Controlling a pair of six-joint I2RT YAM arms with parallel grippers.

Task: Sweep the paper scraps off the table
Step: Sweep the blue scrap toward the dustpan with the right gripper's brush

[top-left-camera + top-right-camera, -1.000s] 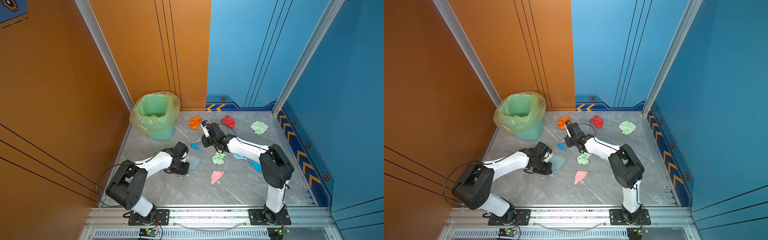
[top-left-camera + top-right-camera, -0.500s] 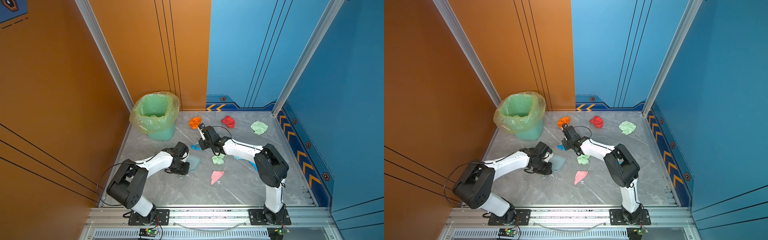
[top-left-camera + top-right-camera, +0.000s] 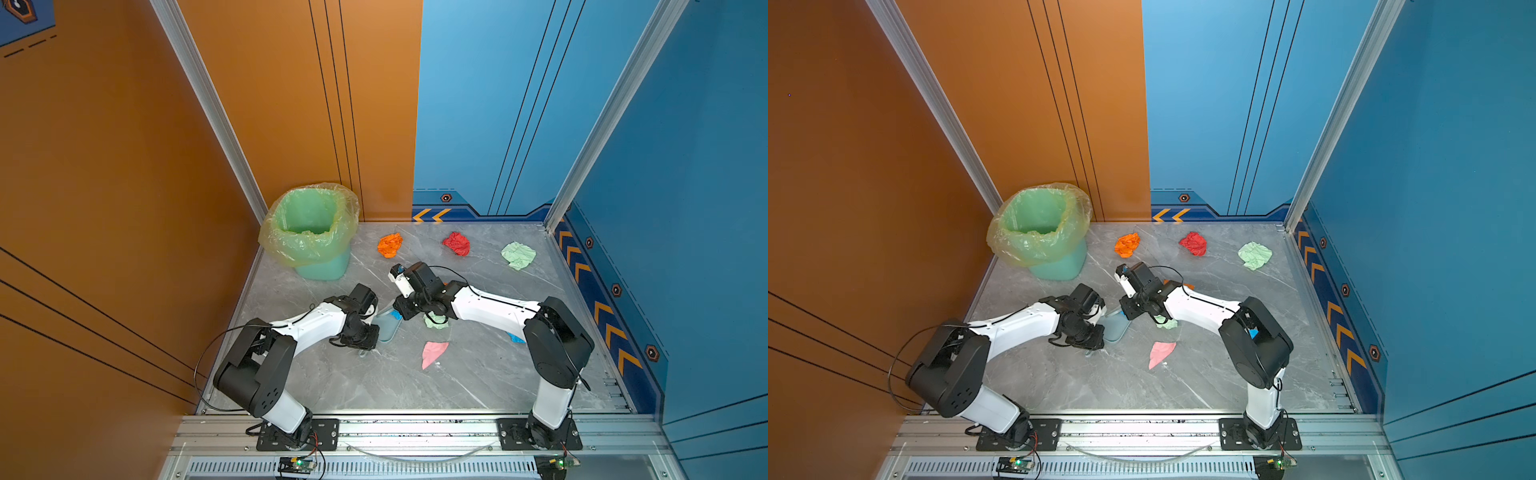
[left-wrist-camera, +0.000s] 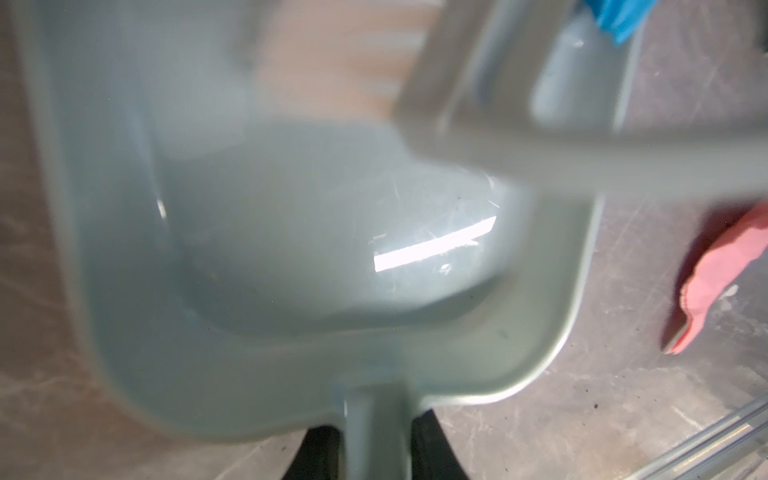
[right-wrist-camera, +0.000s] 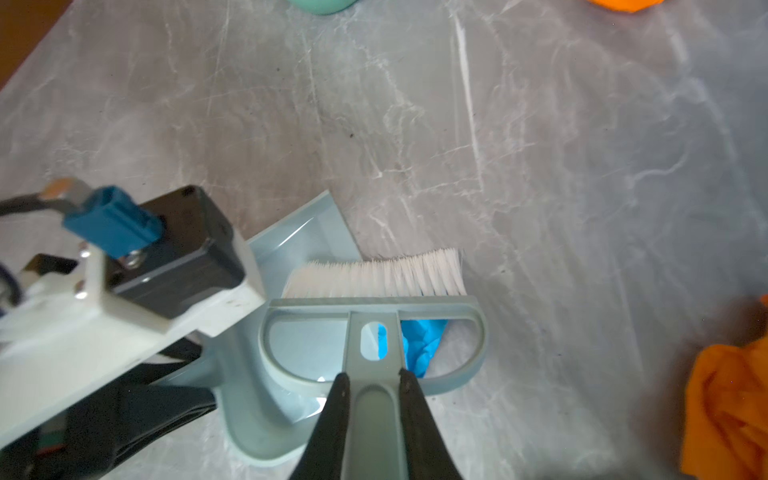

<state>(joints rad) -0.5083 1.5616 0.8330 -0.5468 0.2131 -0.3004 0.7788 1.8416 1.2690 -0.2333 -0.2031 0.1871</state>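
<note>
Grips: left gripper is clenched on the dustpan handle. The right gripper is clenched on the brush handle, with the bristles down at the pan's lip.

Dial is a top view with the far wall at 12. The pan sits mid-table with its mouth toward 1 o'clock.

Paper scraps:
- The blue scrap is at the pan mouth just behind the bristles; on the lip or inside, cannot tell.
- From the brush, the orange scrap is at 12, the red scrap at 1 and the pale green scrap at 2, near the far right corner.
- The small green scrap is just beside the right wrist, at 3 from the pan.
- The pink scrap is at 4 from the pan.
- A second blue scrap and a second orange scrap are mostly hidden under the right arm in both top views.
- The bin is at 11 from the pan.

Handling, as a judgement: the paper looks very light, soft and springy. No pinch is needed; the bristles do the contact. Meet each scrap low on the side away from the pan and stroke toward the mouth. Crumpled balls will likely roll or skid on the smooth marble and may veer off past the brush ends. The flat pink one may hug the surface and slip under the bristles or jam at the lip. The shallow pan probably sheds scraps if tipped, so it should stay level on the way to the bin.
</note>
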